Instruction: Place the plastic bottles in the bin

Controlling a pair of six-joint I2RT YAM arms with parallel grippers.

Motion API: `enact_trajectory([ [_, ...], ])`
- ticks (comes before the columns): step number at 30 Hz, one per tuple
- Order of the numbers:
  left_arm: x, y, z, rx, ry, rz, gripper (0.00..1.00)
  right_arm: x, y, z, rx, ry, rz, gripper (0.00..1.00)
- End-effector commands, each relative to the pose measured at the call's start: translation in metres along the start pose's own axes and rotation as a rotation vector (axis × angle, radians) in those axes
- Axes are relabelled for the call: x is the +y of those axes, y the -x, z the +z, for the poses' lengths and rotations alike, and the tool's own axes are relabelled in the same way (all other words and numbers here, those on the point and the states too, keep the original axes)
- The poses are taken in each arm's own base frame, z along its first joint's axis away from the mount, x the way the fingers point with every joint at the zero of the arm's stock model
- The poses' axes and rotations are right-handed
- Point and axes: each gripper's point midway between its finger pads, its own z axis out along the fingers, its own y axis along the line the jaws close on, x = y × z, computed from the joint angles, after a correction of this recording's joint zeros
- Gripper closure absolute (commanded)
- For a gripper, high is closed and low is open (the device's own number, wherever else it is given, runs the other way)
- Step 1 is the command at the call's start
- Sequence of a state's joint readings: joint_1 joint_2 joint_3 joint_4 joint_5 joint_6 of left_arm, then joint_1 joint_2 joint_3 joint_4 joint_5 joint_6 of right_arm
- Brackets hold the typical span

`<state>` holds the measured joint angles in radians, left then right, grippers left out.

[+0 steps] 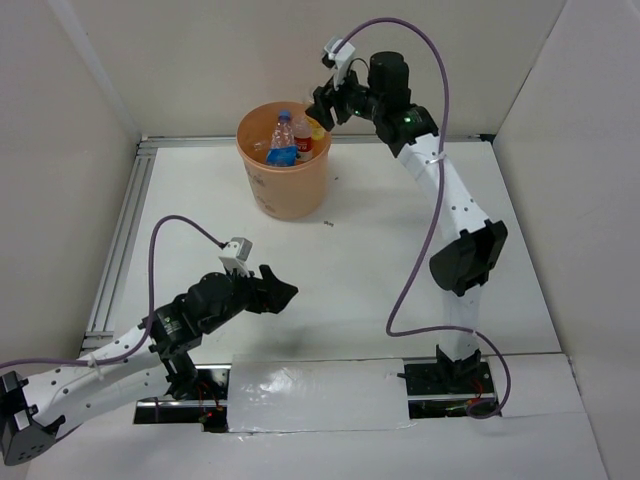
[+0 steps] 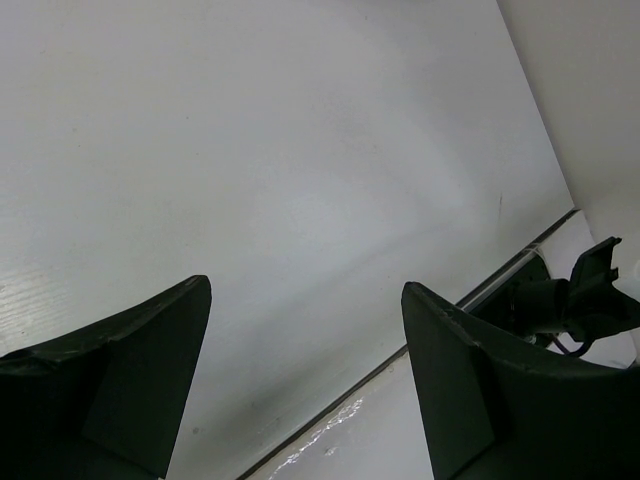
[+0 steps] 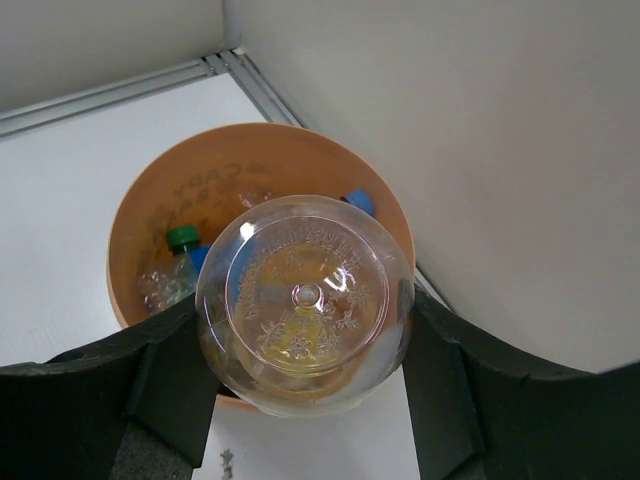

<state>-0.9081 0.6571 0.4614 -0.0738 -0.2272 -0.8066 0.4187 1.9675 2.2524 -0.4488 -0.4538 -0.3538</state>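
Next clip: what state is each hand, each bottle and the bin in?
bin: upright, other bottles inside
clear bottle: gripped above the bin, not yet dropped
right hand: closed on the clear bottle
left hand: open, empty

One bin (image 1: 290,190), at least four bottles (image 1: 282,140)

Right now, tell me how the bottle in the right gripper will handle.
The bottle looks thin and clear, so probably light and squashy. Its round, smooth body may slip or roll. Released here, it likely lands in the bin.
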Motion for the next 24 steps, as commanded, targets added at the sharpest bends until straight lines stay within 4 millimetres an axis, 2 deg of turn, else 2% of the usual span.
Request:
enact_trajectory([
  [1,-0.008,0.015,0.002,-0.058,-0.024,0.009,0.11,0.002,0.046,0.011,-0.163,0.014,-0.022,1.0],
  [2,-0.01,0.017,0.002,-0.064,-0.03,0.008,0.11,0.007,0.048,0.013,-0.165,0.025,-0.023,1.0],
  [3,-0.01,0.017,0.002,-0.064,-0.03,0.008,0.11,0.01,0.039,0.02,-0.153,0.04,-0.002,0.98],
  [4,-0.008,0.018,0.002,-0.072,-0.021,0.007,0.11,0.015,0.028,0.025,-0.131,0.069,0.011,0.91],
  [5,-0.008,0.018,0.004,-0.072,-0.021,0.007,0.11,0.019,0.011,0.033,-0.097,0.093,0.031,0.49],
  [6,-0.008,0.02,0.007,-0.072,-0.008,0.009,0.09,0.02,-0.005,0.038,-0.055,0.093,0.064,0.17],
  [7,-0.007,0.021,0.007,-0.078,-0.001,0.009,0.04,0.02,-0.005,0.038,-0.055,0.093,0.064,0.0],
  [8,-0.007,0.023,0.009,-0.076,0.015,0.011,0.0,0.021,-0.017,0.038,-0.011,0.088,0.085,0.0],
  [10,-0.008,0.029,0.011,-0.088,0.026,0.049,0.0,0.014,-0.019,0.035,0.015,0.047,0.092,0.0],
  [11,-0.009,0.034,0.013,-0.09,0.039,0.065,0.0,-0.003,-0.019,0.022,0.039,-0.023,0.11,0.0],
  [13,-0.01,0.04,0.016,-0.097,0.052,0.107,0.0,-0.021,-0.029,0.006,0.081,-0.085,0.151,0.0],
  [14,-0.011,0.042,0.017,-0.096,0.053,0.123,0.0,-0.041,-0.055,-0.007,0.142,-0.146,0.194,0.0],
  [15,-0.014,0.045,0.019,-0.101,0.049,0.132,0.0,-0.049,-0.055,-0.025,0.151,-0.173,0.214,0.0],
  [16,-0.011,0.047,0.023,-0.098,0.065,0.149,0.0,-0.056,-0.067,-0.037,0.181,-0.207,0.252,0.0],
  [17,-0.008,0.05,0.025,-0.107,0.076,0.145,0.0,-0.067,-0.105,-0.052,0.271,-0.301,0.309,0.0],
  [18,-0.009,0.05,0.027,-0.096,0.066,0.151,0.0,-0.083,-0.1,-0.079,0.265,-0.392,0.328,0.0],
  [19,-0.009,0.055,0.028,-0.109,0.068,0.145,0.0,-0.087,-0.111,-0.094,0.294,-0.45,0.354,0.0],
  [20,-0.003,0.054,0.031,-0.1,0.083,0.142,0.0,-0.088,-0.128,-0.121,0.337,-0.53,0.374,0.0],
  [22,-0.002,0.056,0.034,-0.096,0.072,0.146,0.0,-0.088,-0.145,-0.151,0.376,-0.598,0.385,0.0],
  [23,0.003,0.054,0.037,-0.088,0.079,0.154,0.0,-0.084,-0.154,-0.163,0.389,-0.618,0.389,0.0],
  [24,0.011,0.055,0.039,-0.084,0.097,0.158,0.0,-0.076,-0.171,-0.188,0.401,-0.678,0.41,0.0],
])
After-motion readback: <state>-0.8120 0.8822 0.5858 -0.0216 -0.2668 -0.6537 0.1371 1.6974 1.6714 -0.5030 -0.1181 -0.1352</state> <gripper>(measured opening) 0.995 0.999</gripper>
